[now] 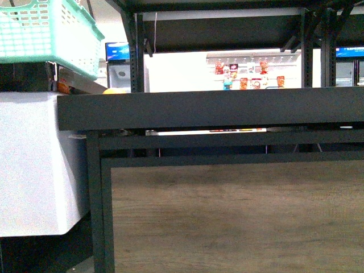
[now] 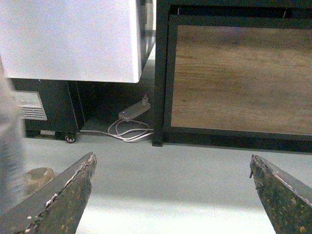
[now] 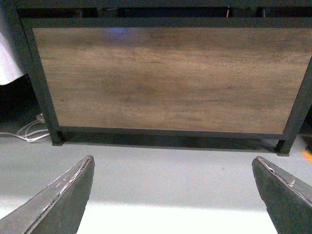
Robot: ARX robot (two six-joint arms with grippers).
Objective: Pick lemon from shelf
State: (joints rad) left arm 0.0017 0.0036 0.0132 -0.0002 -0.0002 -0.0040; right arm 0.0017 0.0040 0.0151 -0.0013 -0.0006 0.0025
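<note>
The shelf [image 1: 210,109] is a black metal rack; its tray rim runs across the front view at eye level and hides what lies in the tray. The lemon is hidden behind that rim. Only a sliver of yellow-orange fruit [image 1: 114,90] peeks over the rim at the left, and I cannot tell which fruit it is. Neither arm shows in the front view. My left gripper [image 2: 171,157] hangs open low over the grey floor, facing the shelf's lower wooden panel [image 2: 239,78]. Open as well, my right gripper [image 3: 173,158] points at the same wooden panel [image 3: 165,78], with nothing between its fingers.
A teal plastic basket [image 1: 40,31] sits up at the left. Below it a white cabinet [image 1: 34,165] stands beside the shelf. A power strip with white cable [image 2: 134,112] lies on the floor by the shelf's leg [image 2: 158,97]. Packaged goods [image 1: 247,77] hang far behind.
</note>
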